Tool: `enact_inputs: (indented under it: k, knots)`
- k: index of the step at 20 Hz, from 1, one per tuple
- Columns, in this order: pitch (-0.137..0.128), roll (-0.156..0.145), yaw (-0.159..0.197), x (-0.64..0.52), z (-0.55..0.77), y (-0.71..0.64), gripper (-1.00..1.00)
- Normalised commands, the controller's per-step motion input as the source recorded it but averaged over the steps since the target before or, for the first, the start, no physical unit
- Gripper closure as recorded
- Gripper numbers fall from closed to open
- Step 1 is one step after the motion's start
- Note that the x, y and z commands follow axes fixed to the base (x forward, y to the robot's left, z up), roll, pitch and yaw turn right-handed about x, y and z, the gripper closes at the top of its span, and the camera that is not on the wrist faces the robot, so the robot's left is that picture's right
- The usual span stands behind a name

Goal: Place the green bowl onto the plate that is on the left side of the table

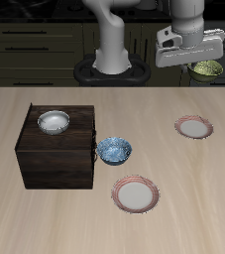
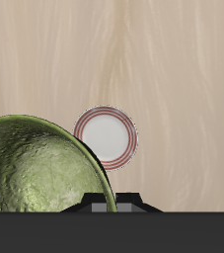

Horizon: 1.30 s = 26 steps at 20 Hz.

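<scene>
From the exterior view, the gripper (image 1: 205, 65) hangs high above the wooden tabletop (image 1: 183, 169), its fingers pinching the small olive-green glazed bowl (image 1: 208, 68) by the rim. The left red-rimmed, pale-centred round plate (image 1: 193, 126) lies bare on the tabletop, nearer the front edge than the bowl.

In the wrist view, the bowl (image 2: 35, 168) looms close, with the plate (image 2: 106, 135) far beneath. By my judgement, lifting is done; lowering and release remain.

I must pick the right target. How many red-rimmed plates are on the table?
2. One plate lies farther back, below the gripper holding the green bowl; the other plate sits near the front edge.
</scene>
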Motion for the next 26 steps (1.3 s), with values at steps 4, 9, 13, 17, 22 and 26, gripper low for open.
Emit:
enact_inputs:
  k: [4,9,13,17,22,26]
  knots:
    - [-0.012,0.015,0.001,-0.15,-0.07,0.10,1.00]
    - [-0.041,0.007,0.028,-0.14,-0.08,0.07,1.00]
    - [-0.007,-0.056,-0.057,0.09,-0.05,-0.23,1.00]
    - [-0.111,-0.043,0.068,-0.06,0.02,-0.06,1.00]
    - [0.023,-0.032,-0.016,0.15,-0.18,-0.05,1.00]
    - [-0.031,0.020,0.073,0.03,-0.26,0.10,1.00]
